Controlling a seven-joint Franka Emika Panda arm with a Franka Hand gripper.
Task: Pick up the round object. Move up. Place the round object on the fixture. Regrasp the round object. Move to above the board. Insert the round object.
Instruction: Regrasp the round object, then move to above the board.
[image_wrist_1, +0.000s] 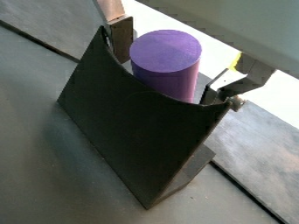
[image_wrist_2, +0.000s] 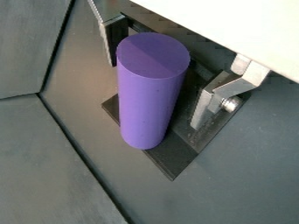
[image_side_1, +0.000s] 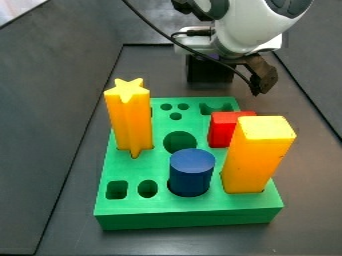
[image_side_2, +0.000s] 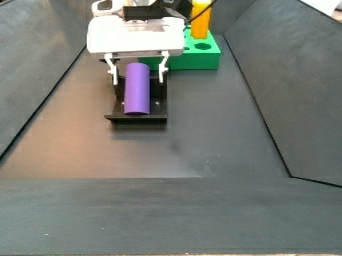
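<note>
Peg, i.e. the round object (image_side_2: 136, 86), lies on the fixture (image_side_2: 138, 115). We see the gripper (image_wrist_2: 162, 87) w/ fingers (image_wrist_2: 212, 102) spread either side, not clamping. We judge it's the regrasp step; next needs jaws closing squarely, then lift toward the board (image_side_1: 181, 190).

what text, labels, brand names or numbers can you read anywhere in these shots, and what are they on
None: no readable word, number or sign in any view.
The round object, lying on the fixture, is plain purple.
The gripper, at the round object, shows bare white housing and silver fingers.
The board and its coloured pegs carry no print.
A yellow patch on the gripper is too small to tell if it is a label.
</note>
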